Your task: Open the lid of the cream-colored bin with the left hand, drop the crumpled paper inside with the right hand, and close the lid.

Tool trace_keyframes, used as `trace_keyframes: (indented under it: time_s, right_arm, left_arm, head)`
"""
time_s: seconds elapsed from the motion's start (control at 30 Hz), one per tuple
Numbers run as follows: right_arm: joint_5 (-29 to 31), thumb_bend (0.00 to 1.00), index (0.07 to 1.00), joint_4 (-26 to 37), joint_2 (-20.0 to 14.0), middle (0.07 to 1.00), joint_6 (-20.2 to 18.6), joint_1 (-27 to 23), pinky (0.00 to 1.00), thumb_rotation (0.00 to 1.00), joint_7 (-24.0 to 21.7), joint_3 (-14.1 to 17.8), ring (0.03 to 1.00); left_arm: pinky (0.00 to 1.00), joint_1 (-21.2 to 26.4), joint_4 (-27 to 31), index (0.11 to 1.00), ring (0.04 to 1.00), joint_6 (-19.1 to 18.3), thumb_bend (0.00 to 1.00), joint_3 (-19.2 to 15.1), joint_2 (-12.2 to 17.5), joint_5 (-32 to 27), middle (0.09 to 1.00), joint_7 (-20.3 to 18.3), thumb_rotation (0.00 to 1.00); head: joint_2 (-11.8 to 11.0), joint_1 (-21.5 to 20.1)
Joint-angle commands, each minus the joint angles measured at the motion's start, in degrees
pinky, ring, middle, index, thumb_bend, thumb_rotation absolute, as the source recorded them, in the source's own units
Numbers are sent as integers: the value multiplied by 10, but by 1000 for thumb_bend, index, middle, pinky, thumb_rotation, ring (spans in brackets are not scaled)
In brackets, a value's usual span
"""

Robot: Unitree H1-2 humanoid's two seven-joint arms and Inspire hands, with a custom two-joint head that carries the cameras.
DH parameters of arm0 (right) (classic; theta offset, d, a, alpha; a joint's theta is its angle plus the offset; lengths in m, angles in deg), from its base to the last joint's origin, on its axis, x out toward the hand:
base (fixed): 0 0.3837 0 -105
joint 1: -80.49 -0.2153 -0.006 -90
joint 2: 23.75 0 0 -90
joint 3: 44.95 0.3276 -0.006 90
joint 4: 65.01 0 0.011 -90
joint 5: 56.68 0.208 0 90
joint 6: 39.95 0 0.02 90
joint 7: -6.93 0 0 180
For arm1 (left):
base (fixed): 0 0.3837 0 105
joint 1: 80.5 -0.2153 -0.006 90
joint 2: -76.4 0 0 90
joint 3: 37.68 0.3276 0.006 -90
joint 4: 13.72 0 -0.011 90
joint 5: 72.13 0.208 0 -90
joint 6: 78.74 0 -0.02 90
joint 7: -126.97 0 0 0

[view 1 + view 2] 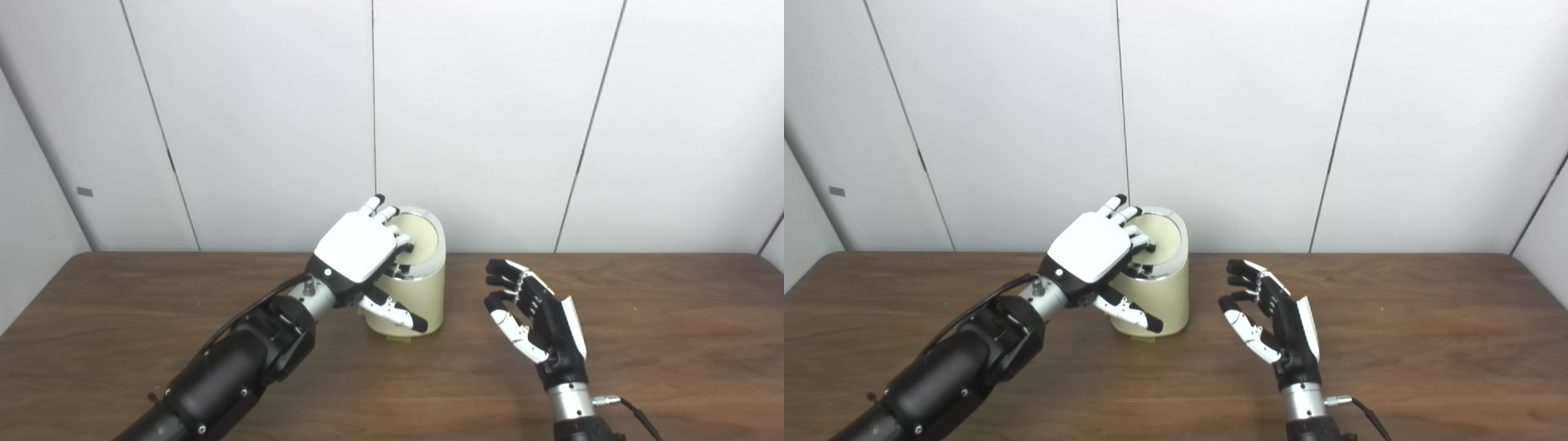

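Cream-colored bin (409, 288): it stood upright on the counter (661, 324), near the far edge and about midway between the left and right edges.
Lid (418, 236): it sat in the chrome-rimmed top of the bin, tilted; I could not tell whether it was pressed partway or resting shut.
My left robot hand (361, 254): it lay over the near-left part of the bin's top, fingers (392, 229) on the lid and thumb down the bin's front wall. It clasped nothing; I judged it pressing or resting on the lid.
My right robot hand (1268, 315): it hovered above the counter just to the right of the bin, clear of it, fingers spread and slightly curled, palm toward the bin, with nothing in it.
Crumpled paper: I saw none, neither on the counter nor in either robot hand; the bin's inside was hidden.
Progress: with the right robot hand empty and no paper in sight, I judged the drop probably made.
Left to do: seating the lid fully and drawing my left robot hand clear.
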Motion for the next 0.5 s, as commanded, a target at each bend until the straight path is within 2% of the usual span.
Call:
trace_keyframes:
  time_s: [0.0,0.03,0.07,0.1,0.17,0.23,0.37,0.47]
  right_arm:
    - [-8,299,738,-21,15,754,41,5,639,499,8,-7,737]
    - [-8,300,737,-20,16,753,41,6,640,500,9,-7,737]
    - [-10,300,737,-21,15,752,41,5,637,502,10,-7,735]
    - [-11,300,737,-22,15,752,42,4,636,502,10,-8,734]
    - [-10,300,737,-24,15,753,42,4,636,507,11,-8,735]
    - [-11,309,736,-24,16,752,39,4,636,510,11,-6,735]
    - [-15,311,736,-25,15,750,40,3,628,524,14,-9,727]
    - [-13,305,736,-31,11,747,43,0,625,535,15,-13,724]
  left_arm:
    - [1000,-48,-82,749,932,48,984,72,9,-24,749,-181,869]
    - [1000,-47,-79,755,932,46,962,71,9,-24,759,-184,867]
    - [1000,-49,-71,755,923,34,899,62,6,-27,771,-179,825]
    - [1000,-51,-65,755,921,26,886,52,4,-33,774,-168,816]
    - [1000,-54,-53,736,893,5,816,24,-4,-47,774,-139,730]
    - [1000,-55,-45,757,889,-10,782,-2,-12,-59,794,-106,670]
    - [1000,-48,-31,812,916,-31,757,-46,-28,-76,839,-68,694]
    - [1000,-42,-28,830,947,-43,785,-79,-44,-88,851,-42,719]
  head:
    - [0,-1]
    - [0,-1]
    - [0,-1]
    - [0,-1]
    - [1,-1]
    - [1,-1]
    - [0,0]
    - [-1,0]
